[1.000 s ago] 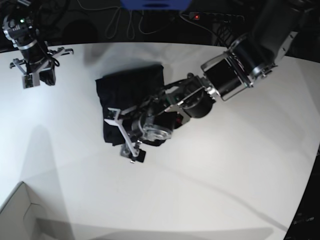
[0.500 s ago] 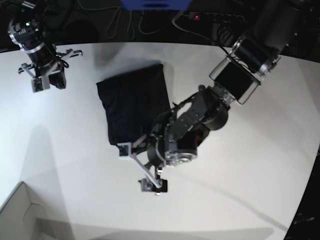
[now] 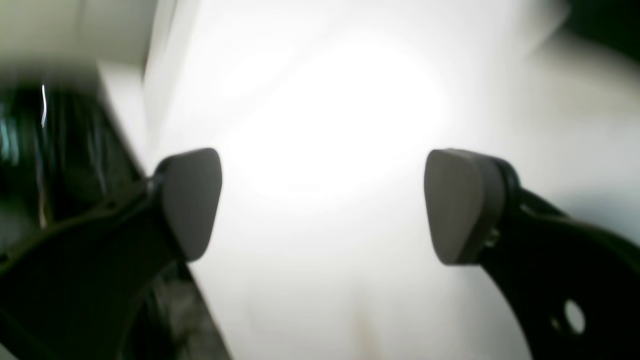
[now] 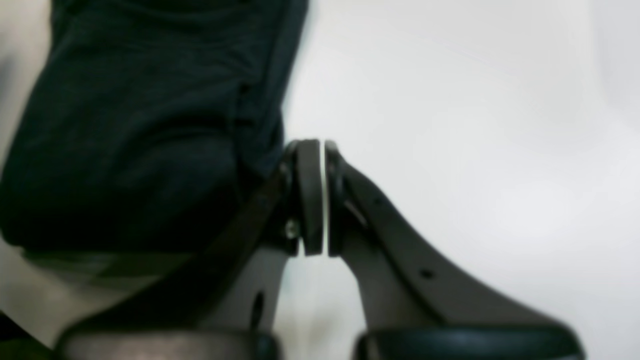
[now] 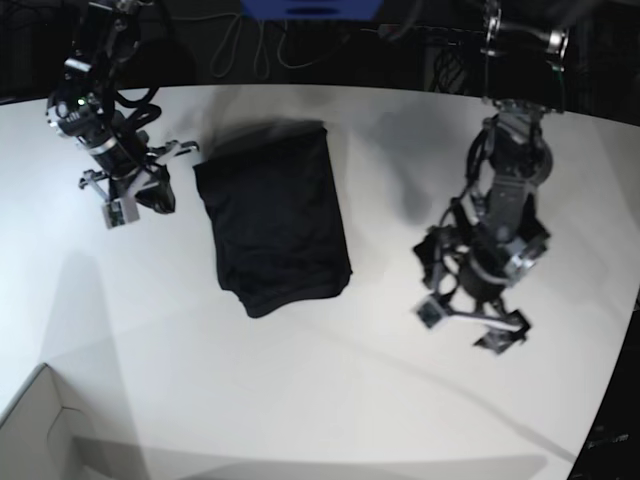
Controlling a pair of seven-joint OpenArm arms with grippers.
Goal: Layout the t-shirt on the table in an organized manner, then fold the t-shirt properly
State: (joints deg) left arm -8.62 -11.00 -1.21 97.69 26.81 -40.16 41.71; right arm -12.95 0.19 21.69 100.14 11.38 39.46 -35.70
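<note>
Left gripper [image 5: 472, 328] is hanging with its jaws spread wide and nothing between them, above bare table [image 5: 330, 400] toward the right edge, well apart from the t-shirt [image 5: 275, 225]. In the left wrist view the two pads [image 3: 190, 202] are framing only white surface. Right gripper [image 5: 128, 200] is sitting with its jaws pressed together, empty, near the far-left corner, just beside the shirt's left side; the right wrist view is showing dark cloth close beside the closed tips.

The t-shirt is lying as a compact dark rectangle on the far-left part of the table, lower end rounded and slightly bunched.

Judgement: the fold is looking largely done, and the step in hand is clearing the left arm off while the right comes down toward the shirt. Best done by keeping the left arm high so no finger snags cloth, then checking that rounded lower end; if tidying is wanted, a flat press rather than a pinch.

Left arm is reaching down from the far-right edge, wrist turned down. Right arm is coming in from the far-left corner, wrist angled toward the shirt.
</note>
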